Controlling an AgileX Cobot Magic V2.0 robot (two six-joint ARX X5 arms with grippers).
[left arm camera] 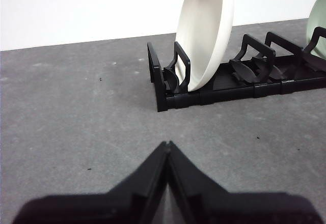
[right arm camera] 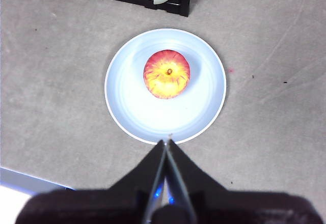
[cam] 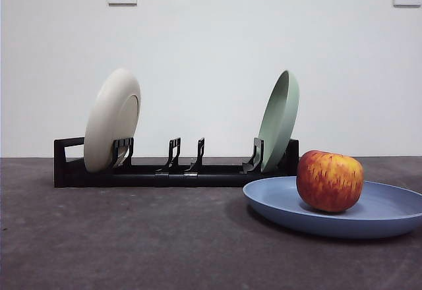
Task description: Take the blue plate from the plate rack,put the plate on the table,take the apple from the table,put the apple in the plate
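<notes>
Blue plate [cam: 382,214] flat on the table [cam: 119,244], nearest the front camera; apple [cam: 330,180] rests in it, toward 12 o'clock of centre. Right gripper [right arm camera: 167,143] hangs above the rim at 6 o'clock, left gripper [left arm camera: 167,145] beside the plate rack [cam: 178,171]; both have jaws together, empty. Risk: the apple rolling if the plate is nudged.

The wide, shallow dusty-blue plate [cam: 369,214] runs off the front view's right edge. The pale green round plate [left arm camera: 320,18] is cut by the left wrist view's edge, only a sliver showing.
</notes>
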